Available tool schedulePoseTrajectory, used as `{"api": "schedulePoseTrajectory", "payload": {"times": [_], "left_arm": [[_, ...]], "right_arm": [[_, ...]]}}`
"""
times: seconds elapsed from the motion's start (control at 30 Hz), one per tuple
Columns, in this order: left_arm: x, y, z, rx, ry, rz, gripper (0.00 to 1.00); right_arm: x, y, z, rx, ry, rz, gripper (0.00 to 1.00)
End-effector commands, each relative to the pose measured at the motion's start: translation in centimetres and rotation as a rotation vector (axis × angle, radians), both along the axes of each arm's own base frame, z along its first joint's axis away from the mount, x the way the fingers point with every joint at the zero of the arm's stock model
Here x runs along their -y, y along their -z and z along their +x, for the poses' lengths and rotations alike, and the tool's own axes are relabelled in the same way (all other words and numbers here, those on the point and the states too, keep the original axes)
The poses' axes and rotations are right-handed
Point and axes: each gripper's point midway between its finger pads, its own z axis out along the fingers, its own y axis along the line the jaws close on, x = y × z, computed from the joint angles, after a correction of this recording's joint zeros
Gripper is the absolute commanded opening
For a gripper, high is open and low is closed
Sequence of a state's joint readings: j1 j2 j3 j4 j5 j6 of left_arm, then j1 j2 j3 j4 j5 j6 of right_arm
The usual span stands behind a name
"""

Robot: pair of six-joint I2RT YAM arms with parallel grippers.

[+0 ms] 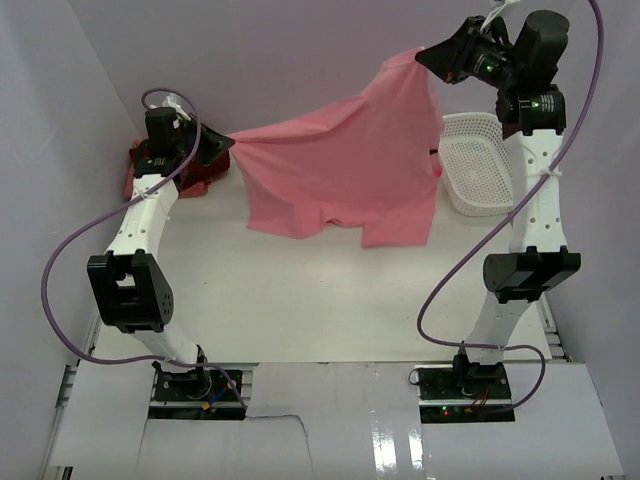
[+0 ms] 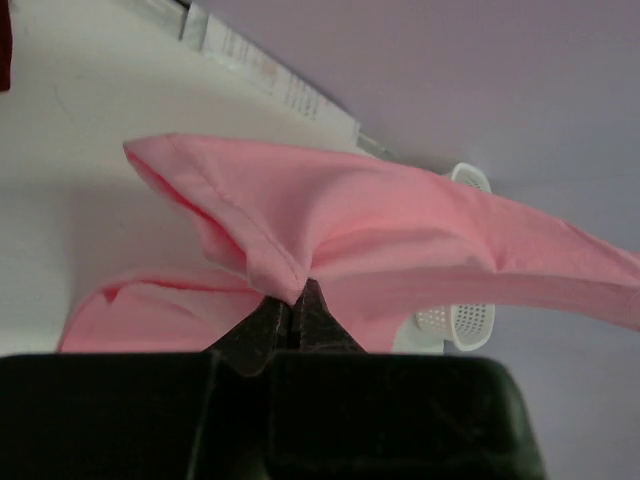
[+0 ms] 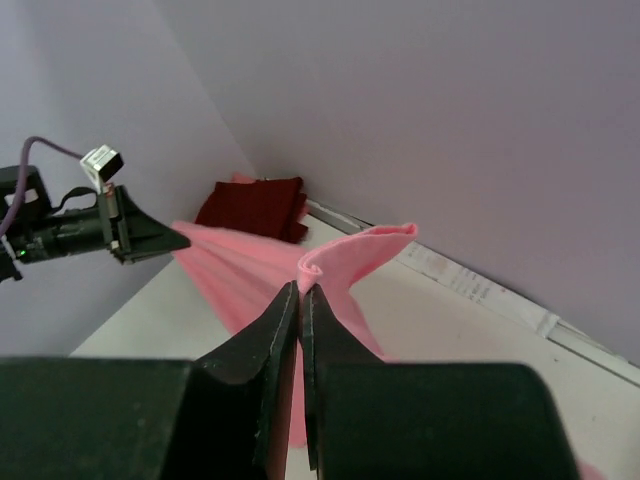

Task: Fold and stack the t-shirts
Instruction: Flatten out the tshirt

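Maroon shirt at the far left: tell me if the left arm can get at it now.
Probably not yet. The maroon shirt lies right by the left gripper, so reach looks fine, but that gripper is shut on the pink shirt stretched across to the right gripper.

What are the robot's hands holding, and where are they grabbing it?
Both hold one pink t-shirt, spread between them. The left gripper pinches a hemmed edge; the right gripper pinches a bunched edge at the other end.
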State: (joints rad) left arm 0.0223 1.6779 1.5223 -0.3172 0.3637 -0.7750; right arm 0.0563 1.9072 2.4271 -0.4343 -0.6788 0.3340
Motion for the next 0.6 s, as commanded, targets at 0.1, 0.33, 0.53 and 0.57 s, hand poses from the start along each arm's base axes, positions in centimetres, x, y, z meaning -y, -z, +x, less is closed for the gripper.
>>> {"api": "schedulePoseTrajectory", "payload": {"times": [0.1,0.33,0.53,0.57], "left_arm": [[0.5,-9.1,-1.9,0.304,0.037,0.0,0.0],[2.9,1.0,-10.1,0.148,0.2,0.002,0.0],[5.8,14.4,-20.4,-0.335,0.288,-0.142,0.0],[5.9,15.7,-21.9,-0.404,0.286,-0.155,0.0]], "right_arm": [[-1.0,-1.3,-8.1,0.103,-0.17,0.002,0.08],[0.5,16.0,-15.9,-0.213,-0.045,-0.029,0.08],[1.8,31.0,-24.8,-0.628,0.099,-0.067,0.08],[2.4,32.0,-25.6,-0.663,0.133,-0.085,0.08]]}}
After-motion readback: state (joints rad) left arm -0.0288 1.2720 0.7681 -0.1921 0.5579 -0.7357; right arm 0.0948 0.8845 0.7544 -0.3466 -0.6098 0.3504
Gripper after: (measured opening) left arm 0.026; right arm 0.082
